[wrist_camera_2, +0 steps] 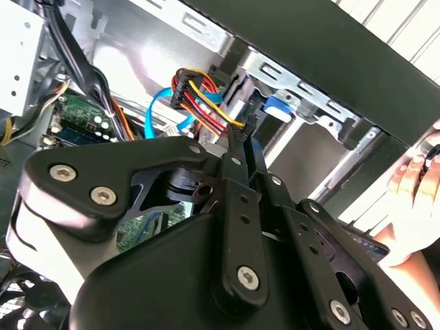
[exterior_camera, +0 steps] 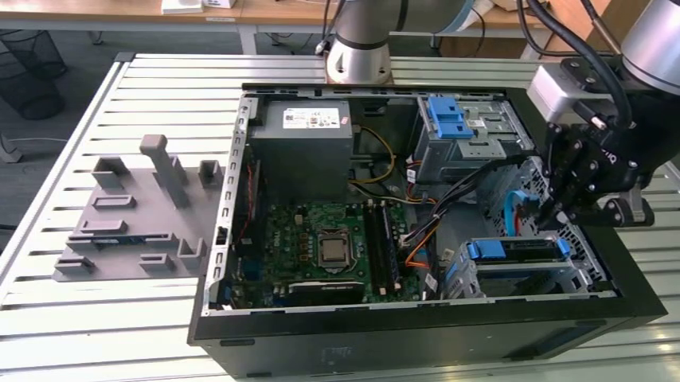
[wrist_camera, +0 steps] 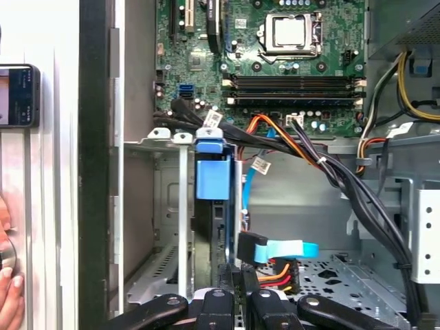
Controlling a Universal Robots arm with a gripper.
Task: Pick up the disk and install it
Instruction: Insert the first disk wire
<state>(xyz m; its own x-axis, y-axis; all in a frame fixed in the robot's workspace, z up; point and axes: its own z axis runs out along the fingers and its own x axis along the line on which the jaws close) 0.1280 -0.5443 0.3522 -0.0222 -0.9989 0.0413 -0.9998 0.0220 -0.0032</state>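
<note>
Disk (exterior_camera: 517,251) sits in its blue carrier frame (wrist_camera: 212,180) inside the lower drive cage (exterior_camera: 595,274) of the open computer case (exterior_camera: 425,350). The hand (exterior_camera: 558,213) hangs just above it, fingers pressed together on nothing I can see, close to the coloured cables (wrist_camera_2: 199,96). I judge it stiff, rather heavy, smooth and sensitive to shocks, so the plastic frame at its sides seems the safer hold.

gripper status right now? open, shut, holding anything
Gripper: shut, fingers pinched together with nothing between them, tips beside the bundle of coloured power wires inside the open computer case.
</note>
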